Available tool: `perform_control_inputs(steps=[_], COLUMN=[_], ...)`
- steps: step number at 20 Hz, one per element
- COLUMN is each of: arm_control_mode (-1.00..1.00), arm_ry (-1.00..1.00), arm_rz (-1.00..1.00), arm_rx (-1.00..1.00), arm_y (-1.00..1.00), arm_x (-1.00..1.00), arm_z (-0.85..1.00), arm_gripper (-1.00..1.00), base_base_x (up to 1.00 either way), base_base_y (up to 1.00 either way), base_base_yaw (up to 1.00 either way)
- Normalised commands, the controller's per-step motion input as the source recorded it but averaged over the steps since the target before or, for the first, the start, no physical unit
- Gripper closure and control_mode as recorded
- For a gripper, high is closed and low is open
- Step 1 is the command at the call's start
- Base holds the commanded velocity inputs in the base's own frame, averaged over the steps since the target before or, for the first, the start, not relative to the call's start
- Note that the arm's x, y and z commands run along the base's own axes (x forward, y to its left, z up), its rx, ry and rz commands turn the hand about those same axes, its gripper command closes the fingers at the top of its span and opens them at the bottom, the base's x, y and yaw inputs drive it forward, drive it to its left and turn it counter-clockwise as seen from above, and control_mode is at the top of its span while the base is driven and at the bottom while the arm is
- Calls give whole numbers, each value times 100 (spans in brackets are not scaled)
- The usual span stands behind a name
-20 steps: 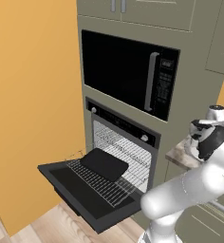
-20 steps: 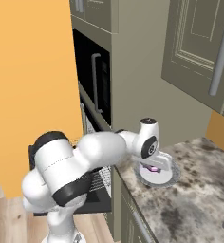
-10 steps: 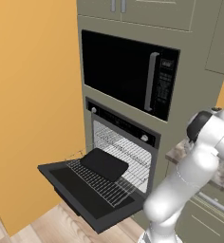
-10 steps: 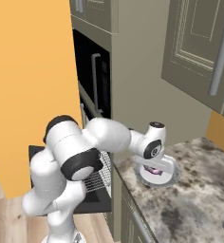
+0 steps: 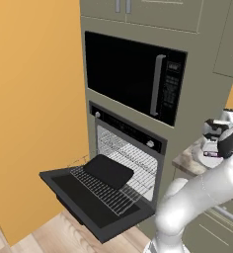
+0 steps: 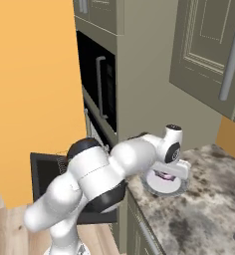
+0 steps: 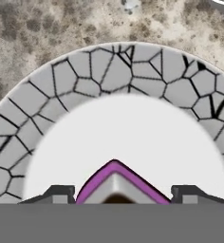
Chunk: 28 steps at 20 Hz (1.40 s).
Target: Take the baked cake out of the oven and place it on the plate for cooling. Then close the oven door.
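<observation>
The plate (image 7: 109, 66), white with a grey patterned rim, lies on the speckled counter right below my hand. The baked cake (image 7: 115, 182), a small wedge with a pinkish edge, rests on the plate's white centre, its tip pointing away from me. My gripper (image 7: 116, 195) is open, one fingertip on each side of the wedge. From the right base view the hand (image 6: 172, 149) hangs over the plate (image 6: 164, 188). The oven (image 5: 131, 148) stands open, and its black oven door (image 5: 81, 195) is folded down flat.
A black baking tray (image 5: 108, 170) sits on the pulled-out wire rack above the door. The black microwave (image 5: 133, 74) is above the oven. Grey cabinets (image 6: 209, 60) hang over the counter (image 6: 199, 219). An orange wall (image 5: 29, 99) is on the left.
The arm's elbow and shoulder have swung round while the hand stays over the plate. The oven, door and tray have not moved.
</observation>
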Motion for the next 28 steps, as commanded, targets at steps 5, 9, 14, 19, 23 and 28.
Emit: perform_control_inputs(steps=[5, 9, 14, 19, 23, 28], arm_control_mode=[-100, -100, -100, -100, -100, -100], arm_ry=[0, -13, -12, -3, -6, 2], arm_rz=[0, 0, 0, 3, 18, 37], arm_rx=[0, -1, -2, -17, -25, -15], arm_y=[11, 36, 73, 99, 100, 100], arm_x=[-22, -51, -80, -91, -28, 2], arm_z=[25, 9, 51, 60, 36, 33], arm_gripper=[-100, -100, -100, -100, -100, -100], base_base_x=[0, 0, 0, 0, 0, 0], base_base_y=[0, 0, 0, 0, 0, 0], base_base_yaw=[0, 0, 0, 0, 0, 0])
